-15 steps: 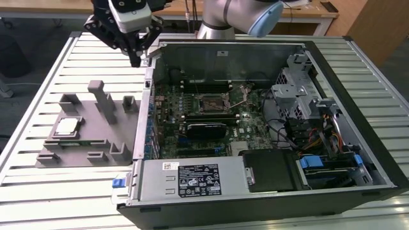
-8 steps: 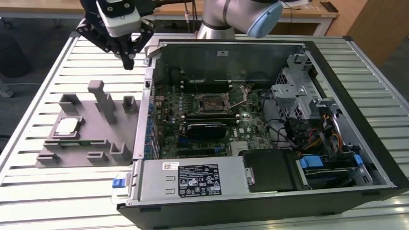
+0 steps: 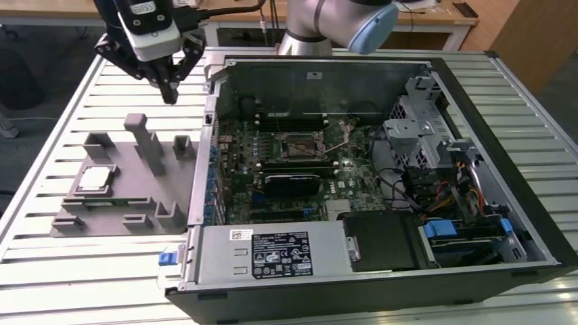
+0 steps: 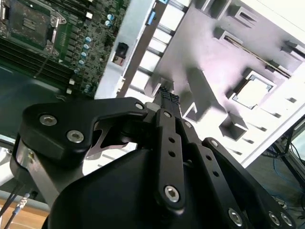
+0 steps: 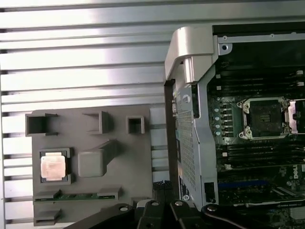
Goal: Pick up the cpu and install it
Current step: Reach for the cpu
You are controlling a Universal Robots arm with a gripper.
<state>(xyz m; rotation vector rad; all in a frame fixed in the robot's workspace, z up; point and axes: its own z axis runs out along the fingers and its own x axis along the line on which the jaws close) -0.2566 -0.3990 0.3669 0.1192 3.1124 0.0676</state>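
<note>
Exterior view, starting at its left: a white slatted bench (image 3: 54,122) carries a grey moulded holder (image 3: 91,220) with upright posts and small pockets. The cpu (image 3: 95,179) lies flat in a square pocket of that holder, silver top up, and shows there in both wrist views as well (image 4: 252,92) (image 5: 52,166). A green memory module (image 3: 104,201) sits in a slot just beside it. Above the holder hangs the pincer (image 3: 169,97), clenched with its dark fingertips pressed together and nothing between them, well apart from the cpu; the second wrist view shows the tips (image 4: 167,98) meeting. Further toward the exterior view's right, an open computer case (image 3: 505,122) lies on its side just beside the holder. On the motherboard inside it is the silver-framed socket (image 3: 296,145), near the middle of the board. A grey power-supply box (image 3: 271,254) fills the near corner of the case.
</note>
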